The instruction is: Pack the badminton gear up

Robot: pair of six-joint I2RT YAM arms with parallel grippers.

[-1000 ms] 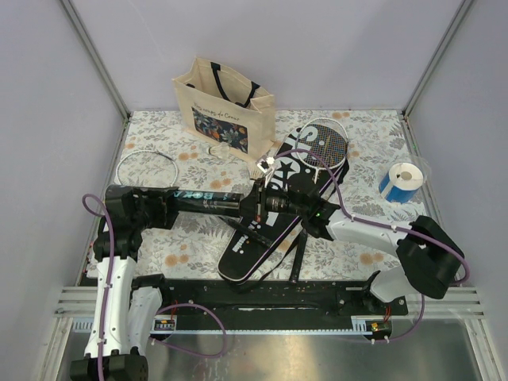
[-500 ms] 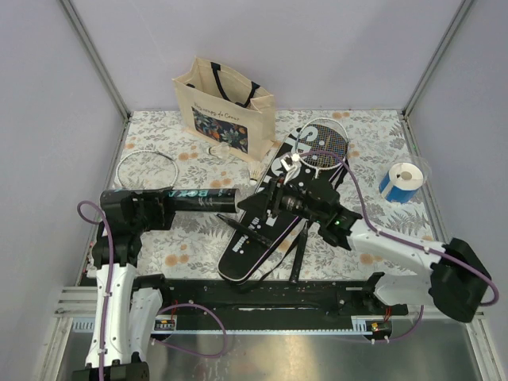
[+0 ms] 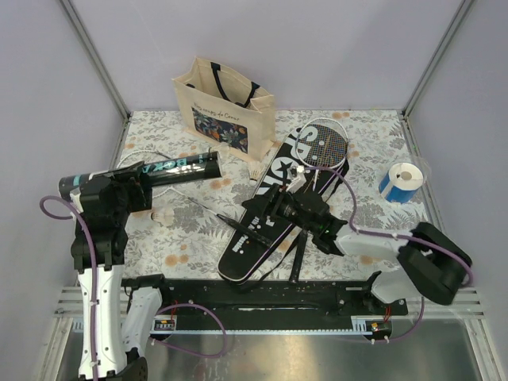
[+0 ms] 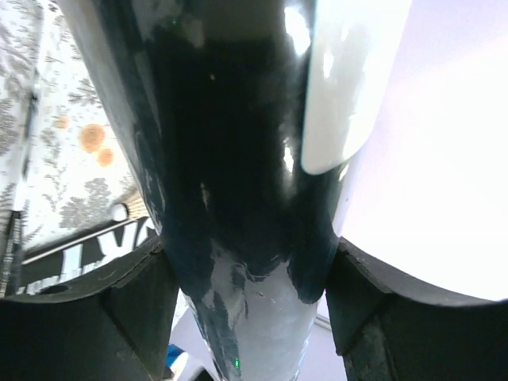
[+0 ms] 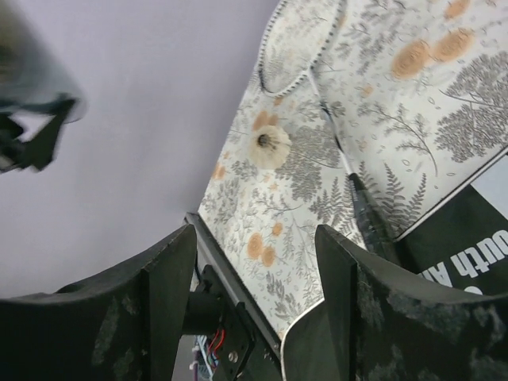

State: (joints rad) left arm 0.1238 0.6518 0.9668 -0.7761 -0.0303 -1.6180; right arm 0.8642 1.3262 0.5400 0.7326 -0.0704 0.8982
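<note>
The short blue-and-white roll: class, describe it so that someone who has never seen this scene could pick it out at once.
On the floral table, follow the right-hand edge in the top view. The roll stands there alone, right of the black racket cover. It alone is blue and white, its round white end facing up.

left gripper (image 3: 129,179) swung tube (image 3: 176,167) up, leftward; right gripper (image 3: 262,210) opened, backed off tube end; shuttlecock (image 3: 163,216) uncovered.

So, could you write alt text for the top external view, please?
The left hand grips a long black tube over a floral table; the right hand is open above a black racket cover. A beige tote bag stands behind.
</note>
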